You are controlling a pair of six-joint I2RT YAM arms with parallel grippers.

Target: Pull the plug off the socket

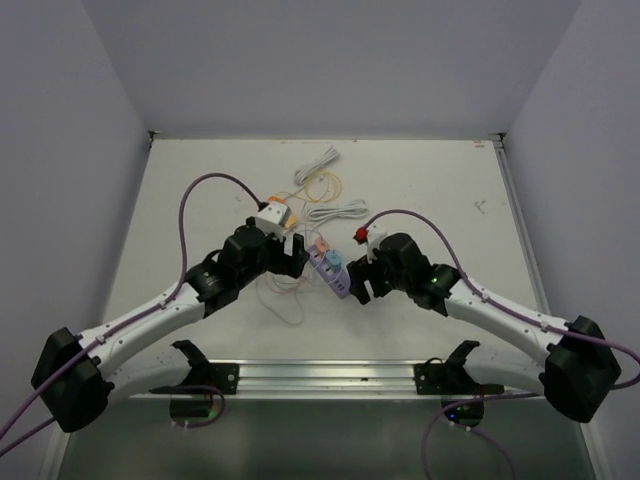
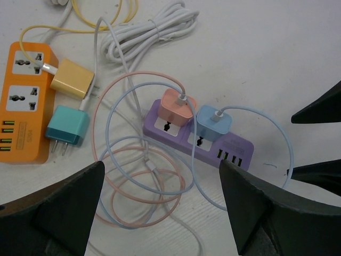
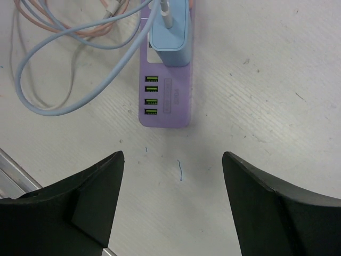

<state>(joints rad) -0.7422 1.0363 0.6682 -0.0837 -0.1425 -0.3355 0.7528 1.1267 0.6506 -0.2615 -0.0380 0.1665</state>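
Observation:
A purple power strip lies on the table between my arms; it also shows in the top view and the right wrist view. A pink plug and a blue plug sit in its two sockets, each with a matching cable. The blue plug is nearest the strip's USB end. My left gripper is open, above the coiled cables just short of the strip. My right gripper is open and empty, just short of the strip's USB end.
An orange power strip lies at the left with a loose yellow plug and a loose teal plug beside it. A white coiled cord and a yellow cable lie further back. Pink and blue cable loops lie under the left gripper.

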